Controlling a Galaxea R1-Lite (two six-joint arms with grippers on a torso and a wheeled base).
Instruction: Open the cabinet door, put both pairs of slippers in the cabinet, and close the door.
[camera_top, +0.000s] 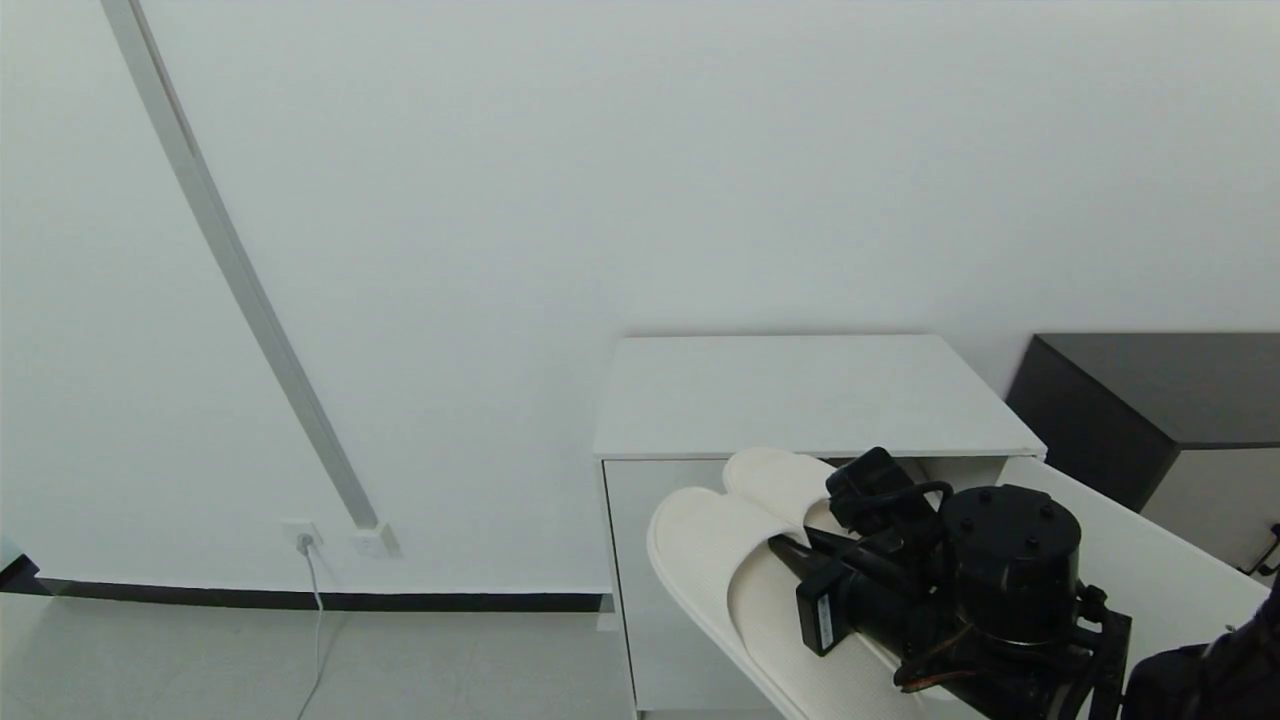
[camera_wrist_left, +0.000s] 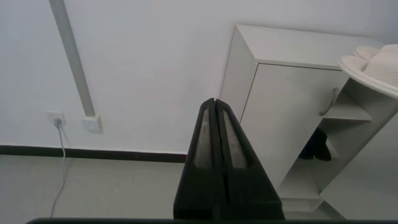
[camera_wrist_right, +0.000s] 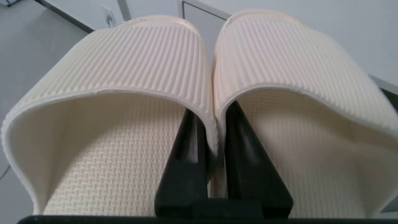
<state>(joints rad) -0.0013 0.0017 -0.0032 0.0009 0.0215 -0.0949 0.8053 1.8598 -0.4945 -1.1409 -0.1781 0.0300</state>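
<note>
A pair of cream slippers (camera_top: 720, 540) hangs in front of the white cabinet (camera_top: 800, 395), side by side, toes toward it. My right gripper (camera_top: 790, 548) is shut on them. In the right wrist view its fingers (camera_wrist_right: 186, 155) pinch the two adjoining inner walls of the slippers (camera_wrist_right: 149, 74). The cabinet's right door (camera_top: 1130, 560) stands swung open. Its left panel (camera_wrist_left: 286, 124) with a handle (camera_wrist_left: 329, 102) is closed. Beside that panel are open shelves (camera_wrist_left: 348, 113), with a dark item (camera_wrist_left: 317, 146) on a lower one. My left gripper (camera_wrist_left: 214, 143) is shut on nothing, away from the cabinet's left side.
A black cabinet (camera_top: 1150, 400) stands right of the white one. On the wall to the left a grey cable duct (camera_top: 230, 250) runs down to a socket (camera_top: 300, 537) with a white cable (camera_top: 320, 620). Bare floor (camera_top: 300, 660) lies left of the cabinet.
</note>
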